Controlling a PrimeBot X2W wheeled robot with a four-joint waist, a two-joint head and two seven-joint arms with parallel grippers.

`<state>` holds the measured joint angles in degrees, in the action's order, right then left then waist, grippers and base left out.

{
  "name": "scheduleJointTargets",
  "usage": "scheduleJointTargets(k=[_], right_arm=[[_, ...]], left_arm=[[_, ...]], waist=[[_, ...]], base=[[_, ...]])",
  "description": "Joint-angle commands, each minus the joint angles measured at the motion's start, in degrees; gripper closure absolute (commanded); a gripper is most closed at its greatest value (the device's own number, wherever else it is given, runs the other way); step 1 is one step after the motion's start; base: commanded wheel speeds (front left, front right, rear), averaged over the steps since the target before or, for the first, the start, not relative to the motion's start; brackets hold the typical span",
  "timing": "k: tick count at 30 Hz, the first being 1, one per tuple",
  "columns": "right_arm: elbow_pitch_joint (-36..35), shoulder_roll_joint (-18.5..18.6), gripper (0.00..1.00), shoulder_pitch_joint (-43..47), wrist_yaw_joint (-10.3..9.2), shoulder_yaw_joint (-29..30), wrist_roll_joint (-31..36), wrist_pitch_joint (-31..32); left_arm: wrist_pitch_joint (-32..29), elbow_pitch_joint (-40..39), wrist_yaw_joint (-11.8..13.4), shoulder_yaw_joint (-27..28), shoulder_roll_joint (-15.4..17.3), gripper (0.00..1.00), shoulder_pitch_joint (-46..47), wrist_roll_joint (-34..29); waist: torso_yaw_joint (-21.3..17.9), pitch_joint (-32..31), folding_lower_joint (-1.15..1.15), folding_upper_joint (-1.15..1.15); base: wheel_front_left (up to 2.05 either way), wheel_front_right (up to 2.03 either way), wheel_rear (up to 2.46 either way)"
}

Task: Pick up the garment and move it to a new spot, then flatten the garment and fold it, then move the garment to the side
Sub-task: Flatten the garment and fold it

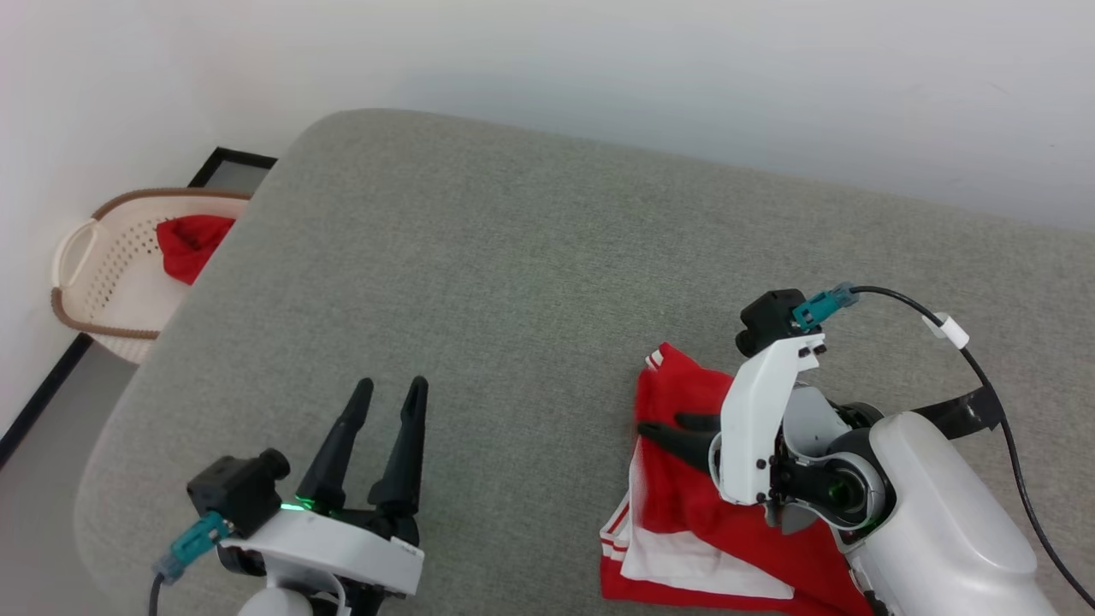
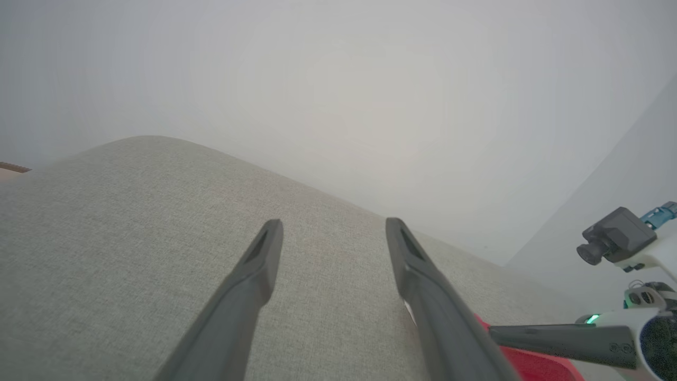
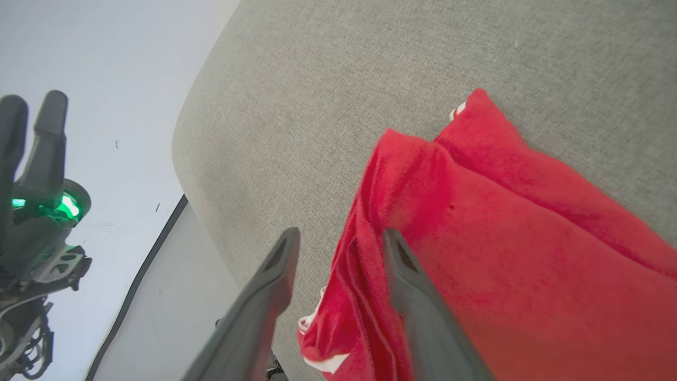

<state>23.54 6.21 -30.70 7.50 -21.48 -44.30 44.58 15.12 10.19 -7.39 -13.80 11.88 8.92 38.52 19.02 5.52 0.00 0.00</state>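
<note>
The garment (image 1: 684, 505), red with white striped trim, lies folded at the near right of the grey padded surface (image 1: 513, 282). My right gripper (image 1: 671, 426) is over its left edge, fingers pointing left. In the right wrist view, the right gripper (image 3: 338, 241) has its jaws apart, and the garment (image 3: 502, 238) has a raised red fold in the gap, loose and not pinched. My left gripper (image 1: 391, 385) stands open over bare fabric at the near left, holding nothing. In the left wrist view, the left gripper (image 2: 333, 227) is open, with a corner of the garment (image 2: 534, 365) at the lower right.
A cream perforated basket (image 1: 73, 248) stands on the floor beyond the surface's left edge, with a small plain red cloth (image 1: 192, 244) inside. A pale wall runs behind. The surface's rounded left edge drops to grey floor (image 1: 51, 479).
</note>
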Motion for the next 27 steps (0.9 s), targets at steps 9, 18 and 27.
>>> scheduleJointTargets(k=[9, 18, 27], right_arm=[[-1.20, 3.38, 0.00, -2.06, -0.02, -4.72, -5.22, -3.24], [-7.65, 9.94, 0.00, 0.06, -0.02, -6.91, -6.80, -9.90], [-12.15, 16.54, 0.00, 2.77, -0.02, -6.73, -4.17, -21.97]], left_arm=[[-0.06, 0.34, -0.19, 1.59, 0.63, 0.00, -0.62, -0.41], [-0.05, -0.40, -0.19, 2.92, 1.53, 0.00, -1.30, -1.50], [-0.06, -0.71, -0.19, 4.07, 2.67, 0.00, -2.68, -2.23]], waist=[[-3.34, -0.88, 0.00, 0.00], [-8.04, -1.89, 0.00, 0.00], [-13.09, -3.14, 0.00, 0.00]], base=[[0.00, 0.00, 0.00], [0.00, 0.00, 0.00], [0.00, 0.00, 0.00]])
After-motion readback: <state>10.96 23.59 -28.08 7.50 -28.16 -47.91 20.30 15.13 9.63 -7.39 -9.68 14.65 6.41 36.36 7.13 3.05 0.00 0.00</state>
